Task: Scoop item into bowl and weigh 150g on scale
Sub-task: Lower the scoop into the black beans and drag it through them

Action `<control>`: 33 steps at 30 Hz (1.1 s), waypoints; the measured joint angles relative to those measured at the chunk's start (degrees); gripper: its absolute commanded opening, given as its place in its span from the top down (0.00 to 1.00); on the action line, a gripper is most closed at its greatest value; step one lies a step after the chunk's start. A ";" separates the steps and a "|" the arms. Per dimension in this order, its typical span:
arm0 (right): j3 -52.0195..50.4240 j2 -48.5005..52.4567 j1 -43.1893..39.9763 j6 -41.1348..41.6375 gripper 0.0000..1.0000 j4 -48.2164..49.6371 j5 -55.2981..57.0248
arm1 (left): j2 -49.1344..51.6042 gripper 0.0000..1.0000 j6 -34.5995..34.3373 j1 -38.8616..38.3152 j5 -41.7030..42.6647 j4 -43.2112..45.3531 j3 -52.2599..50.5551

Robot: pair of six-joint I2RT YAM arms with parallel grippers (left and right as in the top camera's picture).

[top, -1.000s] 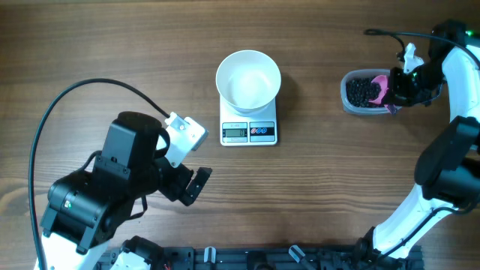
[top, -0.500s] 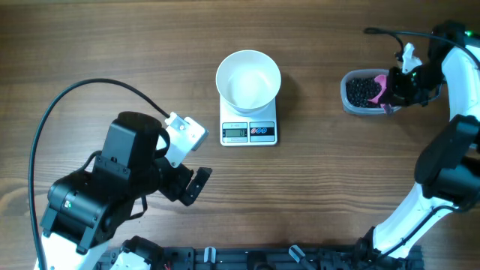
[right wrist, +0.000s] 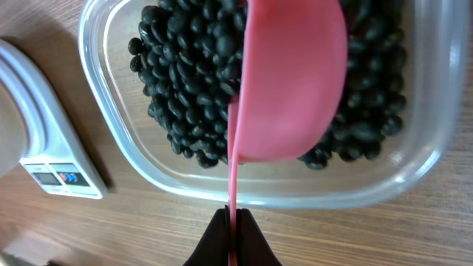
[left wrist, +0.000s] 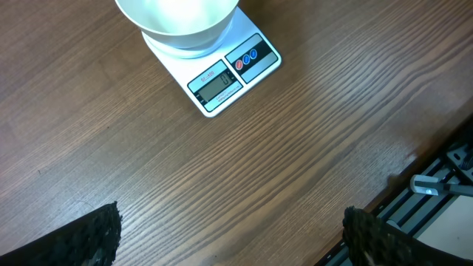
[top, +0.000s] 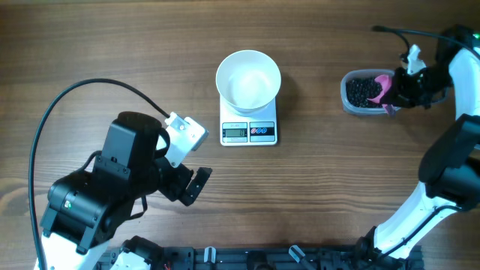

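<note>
The right gripper (right wrist: 235,225) is clenched on the handle of the one pink scoop (right wrist: 292,81). In the wrist view the scoop's long axis runs six to twelve o'clock, with its cup over the uncountable black beans (right wrist: 185,81) in one clear tub (right wrist: 118,159). Overhead, one empty bowl (top: 248,79) on one scale (top: 249,132) lies at nine o'clock from the tub. The left gripper (left wrist: 233,236), spread wide, holds nothing.

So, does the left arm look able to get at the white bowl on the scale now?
Probably yes. Only bare table lies between the open left gripper and the bowl on the scale, and the right gripper, shut on the pink scoop, is off at the tub.
</note>
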 measured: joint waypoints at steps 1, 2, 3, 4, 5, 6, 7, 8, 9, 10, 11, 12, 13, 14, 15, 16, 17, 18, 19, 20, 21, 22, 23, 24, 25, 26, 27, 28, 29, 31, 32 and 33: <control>0.00 0.00 -0.50 -0.31 0.96 -0.26 -0.50 | 0.00 0.00 0.00 0.00 -0.02 0.00 0.00; 0.00 0.00 -1.07 -0.79 0.96 -0.61 -1.29 | 0.00 0.00 0.00 0.00 0.00 0.00 0.00; 0.00 0.00 -1.57 -1.09 0.96 -0.85 -1.90 | 0.00 0.00 0.00 0.00 0.00 0.00 0.00; 0.00 0.00 -1.99 -1.29 0.96 -1.01 -2.51 | 0.00 0.00 0.00 0.00 -0.02 0.00 0.00; 0.00 0.00 -2.36 -1.51 0.96 -1.07 -2.99 | 0.00 0.00 0.00 0.00 -0.02 0.00 0.00; 0.00 0.00 -2.56 -1.73 0.96 -1.05 -3.30 | 0.00 0.00 0.00 0.00 0.00 0.00 0.00; 0.00 0.00 -2.86 -1.95 0.96 -1.05 -3.82 | 0.00 0.00 0.00 0.00 0.00 0.00 0.00; 0.00 0.00 -3.13 -2.19 0.96 -1.09 -4.26 | 0.00 0.00 0.00 0.00 0.00 0.00 0.00; 0.00 0.00 -3.32 -2.36 0.96 -1.18 -4.46 | 0.00 0.00 0.00 0.00 0.00 0.00 0.00; 0.00 0.00 -3.63 -2.56 0.96 -1.49 -4.72 | 0.00 0.00 0.00 0.00 0.00 0.00 0.00; 0.00 0.00 -4.00 -2.69 0.96 -1.88 -5.16 | 0.00 0.00 0.00 0.00 0.00 0.00 0.00; 0.00 0.00 -4.31 -2.75 0.96 -2.10 -5.46 | 0.00 0.00 0.00 0.00 0.00 0.00 0.00; 0.00 0.00 -4.61 -2.78 0.96 -2.32 -5.79 | 0.00 0.00 0.00 0.00 0.00 0.00 0.00; 0.00 0.00 -4.92 -2.84 0.96 -2.54 -6.14 | 0.00 0.00 0.00 0.00 -0.02 0.00 0.00; 0.00 0.00 -5.09 -3.08 0.96 -2.67 -6.43 | 0.00 0.00 0.00 0.00 0.00 0.00 0.00; 0.00 0.00 -5.46 -3.52 0.96 -3.04 -6.97 | 0.00 0.00 0.00 0.00 0.00 0.00 0.00; 0.00 0.00 -5.79 -3.80 0.96 -3.43 -7.34 | 0.00 0.00 0.00 0.00 0.00 0.00 0.00; 0.00 0.00 -6.19 -4.15 0.96 -3.76 -7.91 | 0.00 0.00 0.00 0.00 0.00 0.00 0.00; 0.00 0.00 -6.47 -4.37 0.96 -3.93 -8.35 | 0.00 0.00 0.00 0.00 0.00 0.00 0.00; 0.00 0.00 -6.86 -4.74 0.96 -4.11 -8.76 | 0.00 0.00 0.00 0.00 0.00 0.00 0.00; 0.00 0.00 -7.08 -4.94 0.96 -4.13 -9.01 | 0.00 0.00 0.00 0.00 0.00 0.00 0.00; 0.00 0.00 -7.32 -5.11 0.96 -4.17 -9.20 | 0.00 0.00 0.00 0.00 0.00 0.00 0.00; 0.00 -0.02 -7.50 -5.22 0.95 -4.22 -9.38 | 0.00 0.00 0.00 0.00 -0.02 0.00 0.00; 0.00 -0.02 -7.61 -5.35 0.96 -4.31 -9.64 | 0.00 0.00 0.00 0.00 -0.02 0.00 0.00; 0.00 -0.02 -7.67 -5.38 0.96 -4.31 -9.88 | 0.00 0.00 0.00 0.00 0.00 0.00 0.00; 0.00 -0.02 -7.67 -5.46 0.96 -4.31 -10.25 | 0.00 0.00 0.00 0.00 0.00 0.00 0.00; 0.00 -0.02 -7.67 -5.55 0.96 -4.37 -10.56 | 0.00 0.00 0.00 0.00 0.00 0.00 0.00; 0.00 -0.02 -7.67 -5.57 0.96 -4.52 -10.78 | 0.00 0.00 0.00 0.00 -0.02 0.00 0.00; 0.00 -0.07 -7.67 -5.57 0.96 -4.61 -10.91 | 0.00 0.00 0.00 0.00 -0.02 0.00 0.00; 0.00 -0.22 -7.67 -6.03 0.96 -5.44 -11.30 | 0.00 0.00 0.00 0.00 -0.02 0.00 0.00; 0.00 -0.33 -7.67 -6.29 0.96 -5.95 -11.39 | 0.00 0.00 0.00 0.00 -0.02 0.00 0.00; 0.00 -0.44 -7.67 -6.49 0.96 -6.16 -11.52 | 0.00 0.00 0.00 0.00 0.00 0.00 0.00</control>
